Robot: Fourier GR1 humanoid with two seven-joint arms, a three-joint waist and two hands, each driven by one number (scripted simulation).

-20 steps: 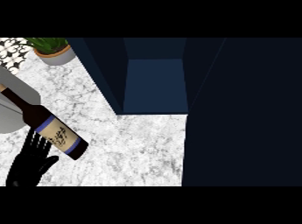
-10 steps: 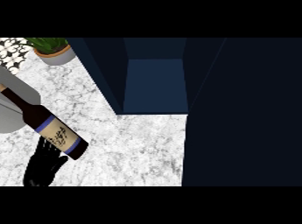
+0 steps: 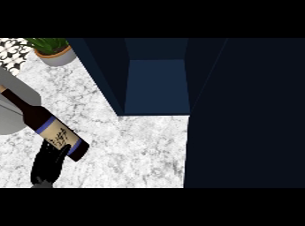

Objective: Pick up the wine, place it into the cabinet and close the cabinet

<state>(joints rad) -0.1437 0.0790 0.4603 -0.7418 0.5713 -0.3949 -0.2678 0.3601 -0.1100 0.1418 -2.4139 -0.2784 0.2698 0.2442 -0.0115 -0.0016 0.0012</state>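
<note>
The wine bottle (image 3: pixel 42 122) is dark with a blue-edged label. It stands on the marble counter (image 3: pixel 135 150) at the left, its neck pointing to the upper left. My left hand (image 3: pixel 47 165) comes in from the lower edge just below the bottle's base. Its fingers are relaxed and reach up to the base and the label's lower end, not curled round it. The dark blue cabinet (image 3: pixel 158 84) stands open at the top centre, and its inside looks empty. My right hand does not show.
A large dark panel (image 3: pixel 253 114), apparently the cabinet's open door, fills the right side. A potted plant (image 3: pixel 53 50) stands at the top left. A grey rounded object (image 3: pixel 5 110) lies behind the bottle at the left edge.
My left hand has moved right toward the bottle's base and its spread fingers have come closer together. The bottle has not moved.
</note>
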